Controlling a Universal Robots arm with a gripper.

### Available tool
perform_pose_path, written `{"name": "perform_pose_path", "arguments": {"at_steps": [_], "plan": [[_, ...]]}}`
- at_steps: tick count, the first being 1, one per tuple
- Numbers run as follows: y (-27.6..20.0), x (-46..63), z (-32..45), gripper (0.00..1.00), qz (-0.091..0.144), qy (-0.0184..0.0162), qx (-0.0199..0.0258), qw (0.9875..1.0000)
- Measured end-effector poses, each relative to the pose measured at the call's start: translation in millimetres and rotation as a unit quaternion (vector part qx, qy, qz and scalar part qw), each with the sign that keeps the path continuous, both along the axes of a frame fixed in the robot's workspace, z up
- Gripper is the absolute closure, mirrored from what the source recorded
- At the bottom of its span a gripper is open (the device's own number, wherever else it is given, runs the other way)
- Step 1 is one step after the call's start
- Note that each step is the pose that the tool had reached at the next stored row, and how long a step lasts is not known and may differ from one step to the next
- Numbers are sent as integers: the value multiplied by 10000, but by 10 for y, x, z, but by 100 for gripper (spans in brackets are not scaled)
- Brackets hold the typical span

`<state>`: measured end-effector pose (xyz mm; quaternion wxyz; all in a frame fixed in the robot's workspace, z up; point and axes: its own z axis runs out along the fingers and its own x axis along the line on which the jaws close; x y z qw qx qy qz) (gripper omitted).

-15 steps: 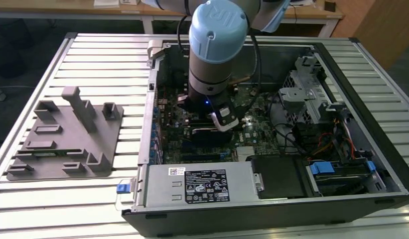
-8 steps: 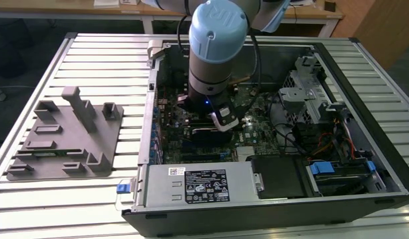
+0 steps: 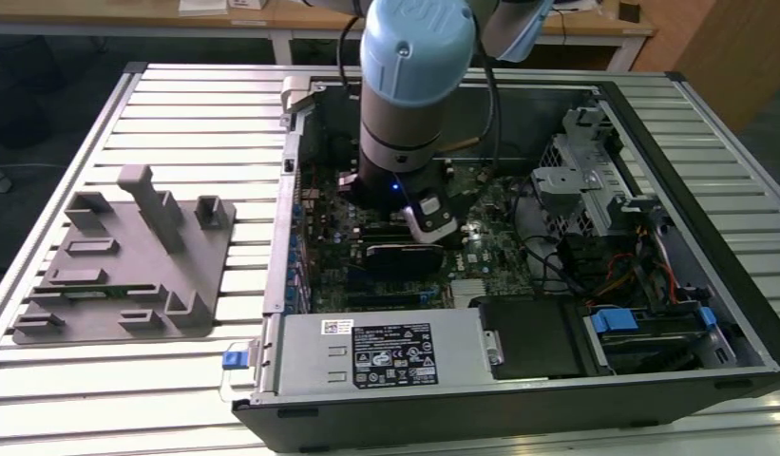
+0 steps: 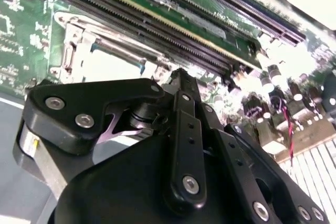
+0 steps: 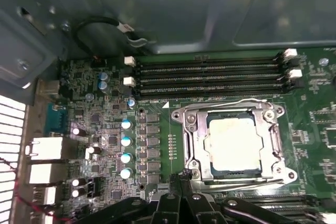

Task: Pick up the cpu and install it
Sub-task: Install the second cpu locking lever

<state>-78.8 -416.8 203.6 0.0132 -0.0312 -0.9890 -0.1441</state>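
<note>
The cpu (image 5: 233,145), a flat square chip with a pale silver top, lies inside the square metal-framed socket (image 5: 191,129) on the green motherboard. My gripper (image 5: 181,178) hovers just beside the socket's edge, its black fingers drawn together with nothing between them. In the second wrist view the gripper (image 4: 178,73) tips point at the board next to the socket, where the cpu (image 4: 107,66) shows as a bright patch within the frame. In the exterior view the arm (image 3: 409,114) reaches down into the open computer case and hides the socket.
Several memory slots (image 5: 210,77) run along one side of the socket, and capacitors (image 5: 126,148) line another. A power supply (image 3: 377,351) and drive cage (image 3: 593,180) sit in the case. A grey fixture tray (image 3: 123,266) lies at the exterior view's left.
</note>
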Motion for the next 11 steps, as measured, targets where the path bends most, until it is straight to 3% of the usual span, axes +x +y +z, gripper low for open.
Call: {"name": "perform_pose_path", "arguments": {"at_steps": [5, 11], "plan": [[0, 0, 169, 89, 1, 0, -6, 10000], [0, 0, 340, 89, 0, 0, -82, 10000]]}}
